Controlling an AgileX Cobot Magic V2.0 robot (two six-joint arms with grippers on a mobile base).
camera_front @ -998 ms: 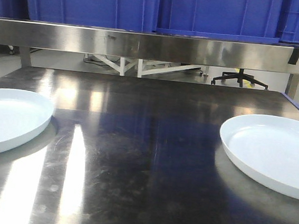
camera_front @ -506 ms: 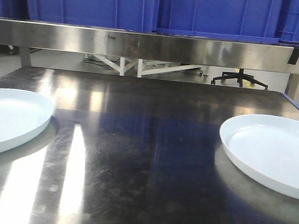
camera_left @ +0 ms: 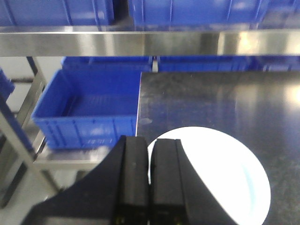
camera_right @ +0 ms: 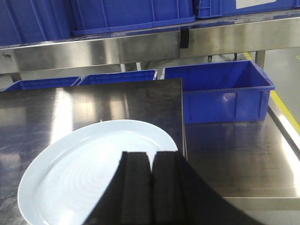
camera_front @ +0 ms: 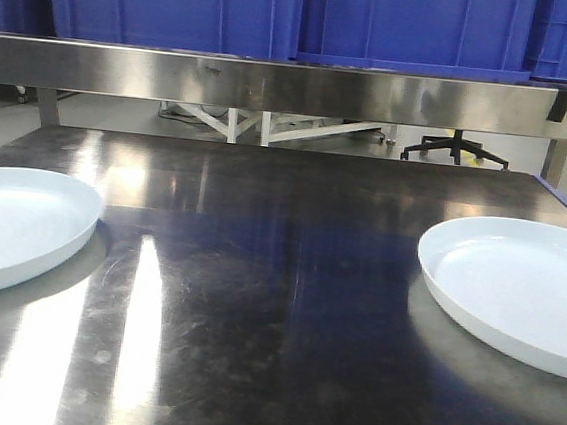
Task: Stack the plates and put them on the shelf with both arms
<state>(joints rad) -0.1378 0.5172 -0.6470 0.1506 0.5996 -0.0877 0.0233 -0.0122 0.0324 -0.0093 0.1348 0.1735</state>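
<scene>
Two pale plates lie flat on the steel bench, well apart: the left plate by its left edge, the right plate by its right. The left end effector and the right end effector each hang short of their own plate, fingers pressed together. Behind, blue crates sit on the shelf.

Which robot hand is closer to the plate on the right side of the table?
Right. The right gripper hangs near the right plate. The left gripper hangs near the left plate, far across the table.
</scene>
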